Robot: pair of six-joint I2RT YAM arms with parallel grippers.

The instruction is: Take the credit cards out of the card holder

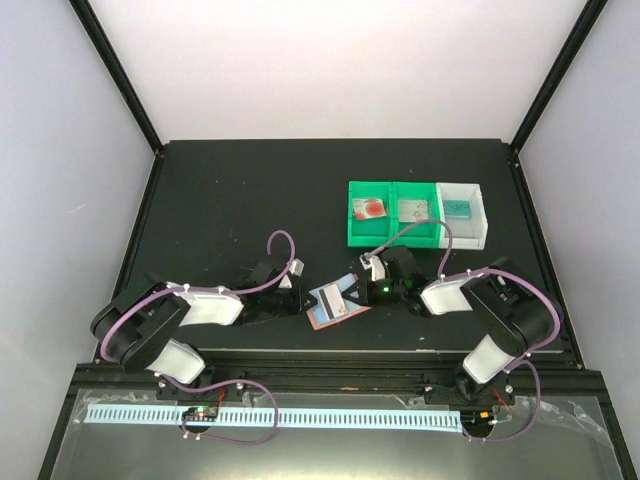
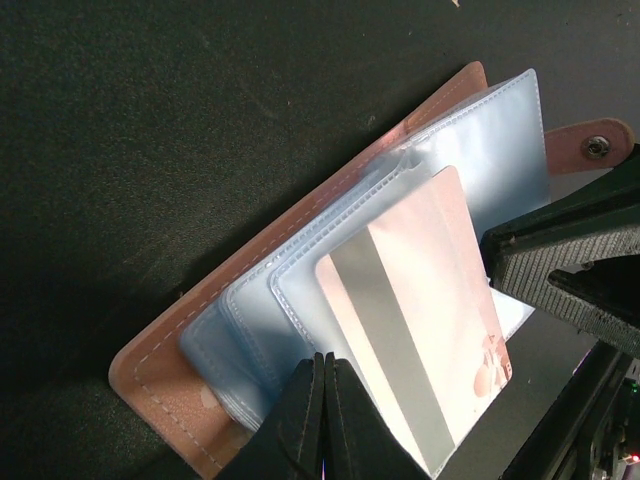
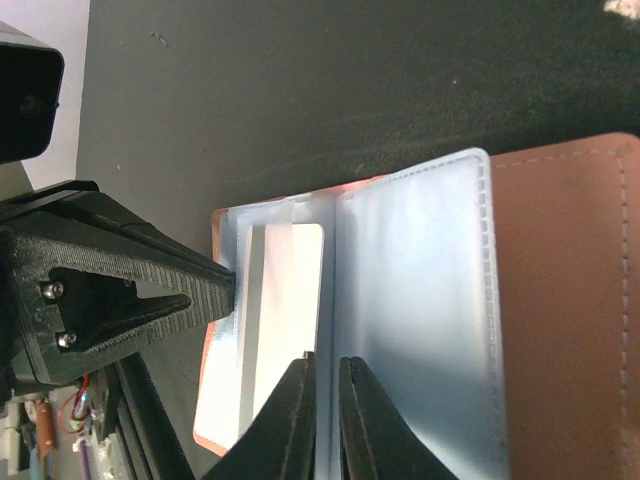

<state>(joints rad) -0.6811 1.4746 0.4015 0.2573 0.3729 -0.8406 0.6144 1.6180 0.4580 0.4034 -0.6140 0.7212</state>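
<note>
Open card holder [image 2: 330, 225] w/ credit card [image 2: 420, 330] sticking approx. halfway out.

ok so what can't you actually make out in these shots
- Left wrist view: how many cards sit inside. The card holder's stacked sleeves overlap, and only one credit card shows.
- Right wrist view: what the right gripper pinches, card or sleeve. Its own jaws cover the spot.
- Top view: what lies in the green bins and white bin. Too small to tell.
</note>
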